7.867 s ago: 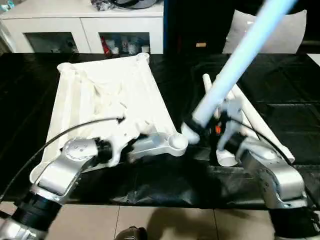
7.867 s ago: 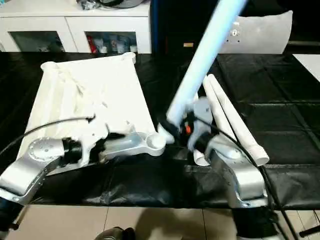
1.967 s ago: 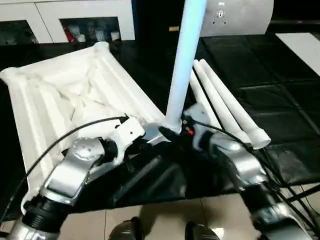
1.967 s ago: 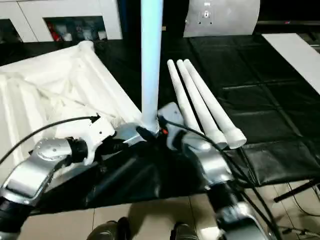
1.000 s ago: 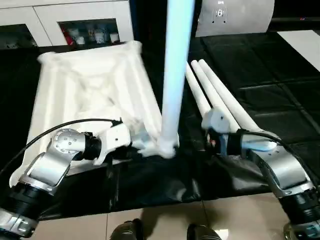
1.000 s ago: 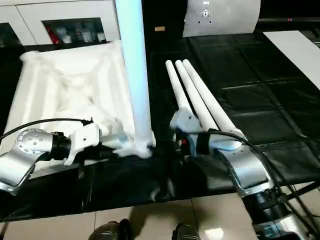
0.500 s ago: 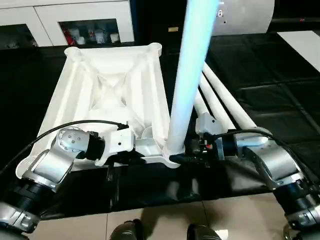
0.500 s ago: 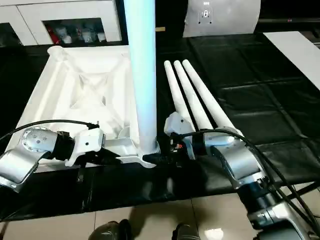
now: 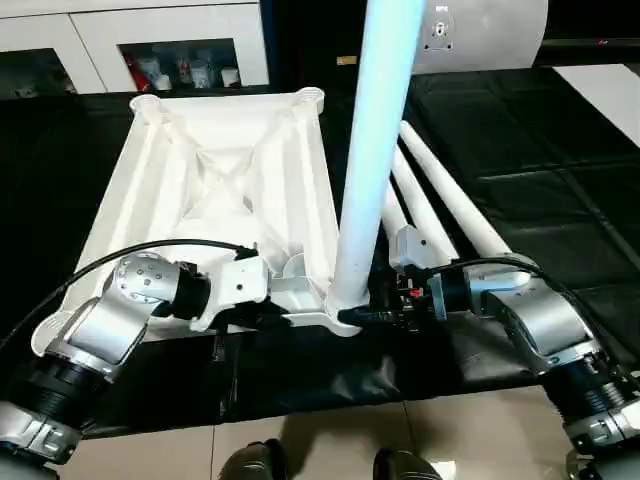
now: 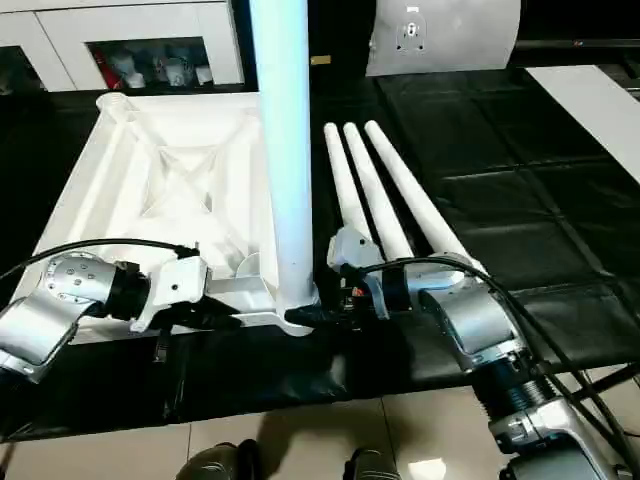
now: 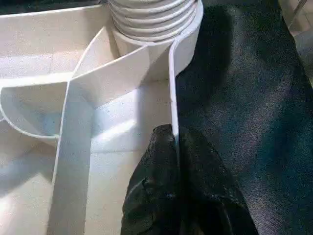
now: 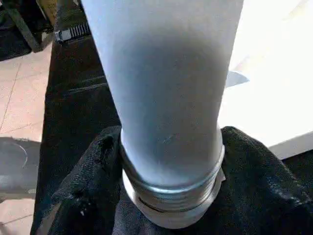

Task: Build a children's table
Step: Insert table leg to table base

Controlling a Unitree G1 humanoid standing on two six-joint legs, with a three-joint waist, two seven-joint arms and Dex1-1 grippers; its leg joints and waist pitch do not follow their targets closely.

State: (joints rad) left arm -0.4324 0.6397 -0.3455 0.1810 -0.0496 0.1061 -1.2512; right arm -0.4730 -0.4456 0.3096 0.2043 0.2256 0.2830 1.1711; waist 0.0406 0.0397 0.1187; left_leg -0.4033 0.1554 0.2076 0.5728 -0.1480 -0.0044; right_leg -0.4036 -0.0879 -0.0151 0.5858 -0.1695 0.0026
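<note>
The white table top [image 9: 215, 180] lies underside up on the black table, its X ribs showing. One white leg [image 9: 370, 150] stands upright in the near right corner socket, its threaded collar [image 12: 171, 196] low at the socket. My right gripper [image 12: 171, 147] reaches in from the right, and its black fingers [image 12: 93, 161] press the collar from both sides. My left gripper [image 11: 171, 139] is shut on the top's thin near rim beside that socket. Three more legs [image 10: 390, 190] lie side by side to the right.
The black-covered table [image 9: 540, 150] ends close to me, with tiled floor [image 9: 330, 440] and my feet below. White cabinets [image 9: 150, 40] and a pale panel [image 9: 490, 35] stand behind. A black cable [image 9: 150, 250] arcs over my left forearm.
My right gripper has moved left to the upright leg's base and its fingers have drawn in around the collar. The left gripper keeps its hold on the rim.
</note>
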